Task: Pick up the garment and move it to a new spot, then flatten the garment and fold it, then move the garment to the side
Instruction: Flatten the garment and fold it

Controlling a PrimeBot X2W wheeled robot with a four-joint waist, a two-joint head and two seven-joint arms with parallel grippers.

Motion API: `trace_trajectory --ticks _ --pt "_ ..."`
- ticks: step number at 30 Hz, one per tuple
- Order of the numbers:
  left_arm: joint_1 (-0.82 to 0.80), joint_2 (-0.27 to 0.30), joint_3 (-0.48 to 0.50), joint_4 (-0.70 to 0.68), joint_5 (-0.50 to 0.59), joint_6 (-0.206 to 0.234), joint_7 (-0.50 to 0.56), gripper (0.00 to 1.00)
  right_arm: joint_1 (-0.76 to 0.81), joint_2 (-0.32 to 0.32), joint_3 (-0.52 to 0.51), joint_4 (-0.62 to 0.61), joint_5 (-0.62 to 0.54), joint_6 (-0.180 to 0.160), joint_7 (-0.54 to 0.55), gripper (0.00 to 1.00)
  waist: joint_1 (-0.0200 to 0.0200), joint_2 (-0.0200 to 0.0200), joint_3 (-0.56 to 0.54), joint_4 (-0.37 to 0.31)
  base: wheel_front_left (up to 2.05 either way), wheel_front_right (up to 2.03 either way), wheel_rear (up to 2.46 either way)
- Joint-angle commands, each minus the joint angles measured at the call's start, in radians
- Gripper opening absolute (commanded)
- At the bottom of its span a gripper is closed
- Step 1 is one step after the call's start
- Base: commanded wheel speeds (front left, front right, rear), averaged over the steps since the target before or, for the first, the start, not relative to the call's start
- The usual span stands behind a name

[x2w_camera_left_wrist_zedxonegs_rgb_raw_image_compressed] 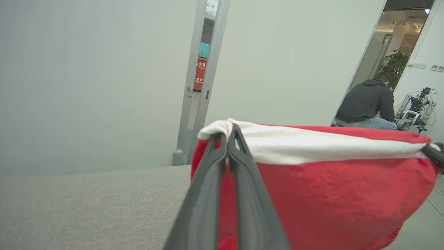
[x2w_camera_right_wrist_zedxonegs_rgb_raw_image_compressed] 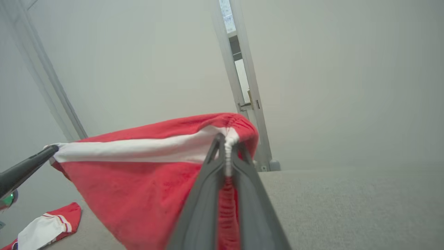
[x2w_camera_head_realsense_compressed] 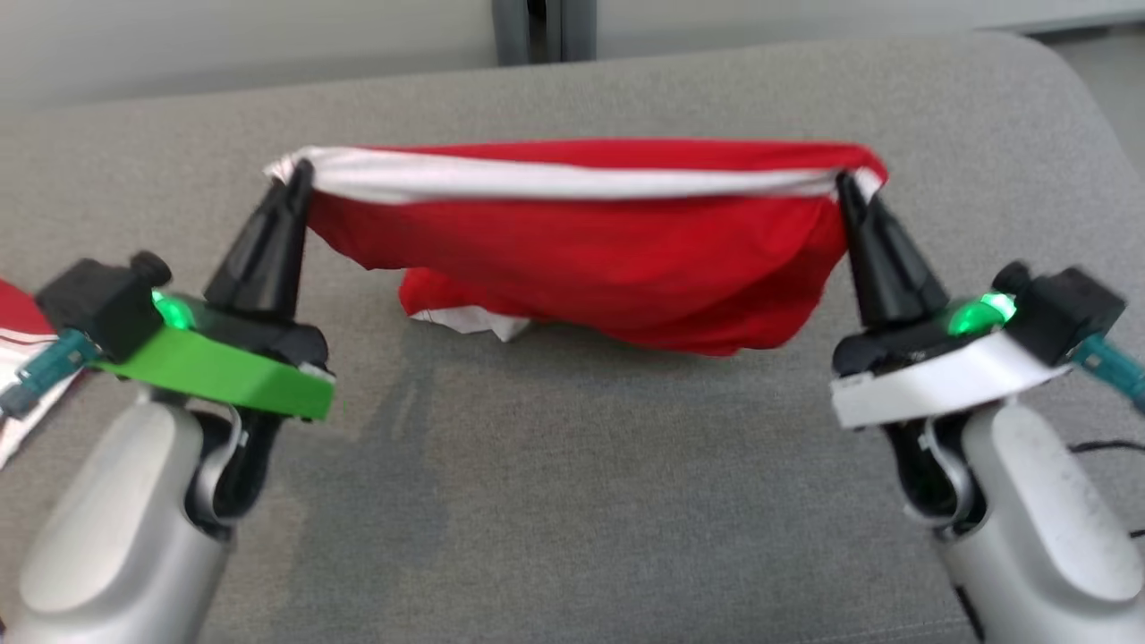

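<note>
Red garment (x2w_camera_head_realsense_compressed: 581, 250) with a white band along its top edge. It is strung out between both hands, lifted off the grey padded worktop (x2w_camera_head_realsense_compressed: 572, 501) toward the far edge, roughly centred. The left hand (x2w_camera_head_realsense_compressed: 300, 174) has its fingers pressed together on the band's left end. The right hand (x2w_camera_head_realsense_compressed: 845, 183) pinches the right end the same way; in the right wrist view a bunched white ridge is squeezed between its fingers. The band is pulled nearly straight, with a slight sag mid-span. The body hangs below in loose folds. The bottom looks to touch the worktop, with a bit of white showing at the lower left of the drape.

Handling, my read:
- Light, soft knit with no stiffness. It drops wherever gravity takes it and wrinkles easily.
- The surface looks fleecy, so not slippery, and it is not fragile.
- The band looks like the firmest part, probably an elastic waistband. Its two ends are the right hold, keeping the cloth spread and giving tension for laying it flat.
- Both pinches are thin bites at the very fingertips, so a hard sideways pull could slip a corner out.
- For flattening, set the hanging hem down first, then drag so the folds pull out.

Second red-and-white piece (x2w_camera_head_realsense_compressed: 16, 344) lies at the worktop's left edge, well apart. Person (x2w_camera_left_wrist_zedxonegs_rgb_raw_image_compressed: 367, 104) seated in the background of the left wrist view, back turned.
</note>
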Motion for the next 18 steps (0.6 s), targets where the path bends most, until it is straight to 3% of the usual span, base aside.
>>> trace_trajectory --ticks 1,10,14,18 --pt "-0.025 0.014 0.004 -0.001 0.004 -0.004 0.001 0.0 -0.02 -0.021 -0.009 0.002 0.006 -0.001 -0.003 0.0 0.0 0.0 -0.1 0.031 0.0 0.0 0.0" --pt "-0.198 0.084 -0.029 0.006 -0.005 -0.004 0.002 0.0 -0.193 -0.13 0.0 0.029 0.067 -0.001 0.005 0.0 0.0 0.0 -0.161 0.088 0.0 0.0 0.0" --pt "-0.266 0.103 -0.041 0.032 0.014 0.004 0.057 0.0 -0.271 -0.174 -0.001 0.025 0.062 -0.002 0.038 0.0 0.0 0.0 -0.106 0.106 0.0 0.0 0.0" --pt "-0.352 0.08 -0.059 0.088 0.028 0.005 0.099 0.0 -0.366 -0.184 0.008 0.094 0.032 -0.002 0.058 0.0 0.0 0.0 -0.003 0.114 0.0 0.0 0.0"
